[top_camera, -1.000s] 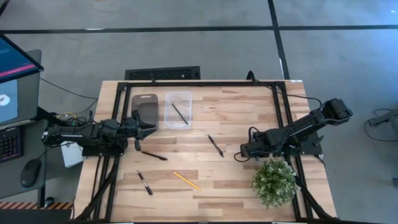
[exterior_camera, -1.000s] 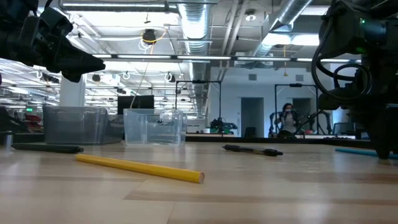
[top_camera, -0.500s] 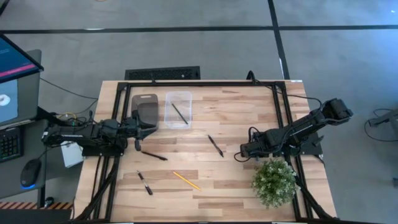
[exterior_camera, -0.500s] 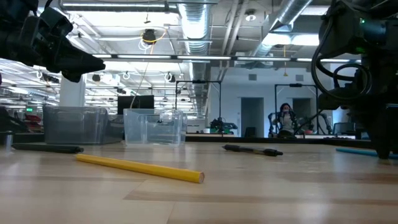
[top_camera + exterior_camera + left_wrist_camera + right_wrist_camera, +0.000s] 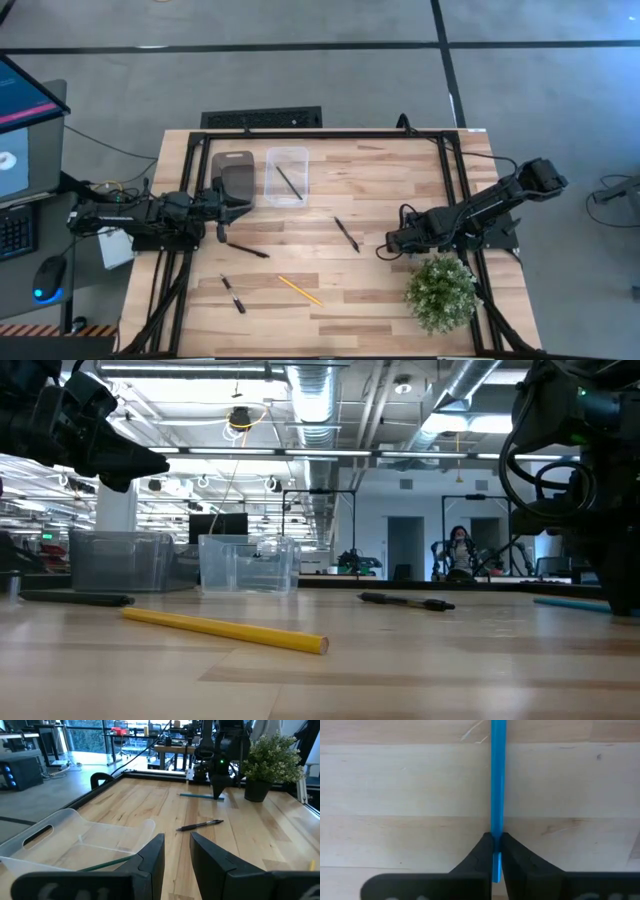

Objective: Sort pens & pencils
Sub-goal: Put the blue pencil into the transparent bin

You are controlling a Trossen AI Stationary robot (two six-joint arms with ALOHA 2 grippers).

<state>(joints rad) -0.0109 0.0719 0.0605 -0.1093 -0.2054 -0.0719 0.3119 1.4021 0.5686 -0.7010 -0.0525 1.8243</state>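
Pinching the blue pencil [image 5: 498, 785], right pincer [image 5: 494, 845] clamped tight.

A pale butcher-block wooden tabletop [image 5: 400, 190], its planks smooth with a soft satin sheen, carries a clear glossy plastic bin [image 5: 287, 175] and a smoky translucent plastic bin [image 5: 234, 176]. The smooth blue pencil [image 5: 497, 780] looks evenly matt, and the yellow pencil [image 5: 225, 630] shows a faint gloss. Matt black plastic fingers [image 5: 516, 862] have a slightly grainy finish. The black frame rails [image 5: 320, 134] look like matt metal.
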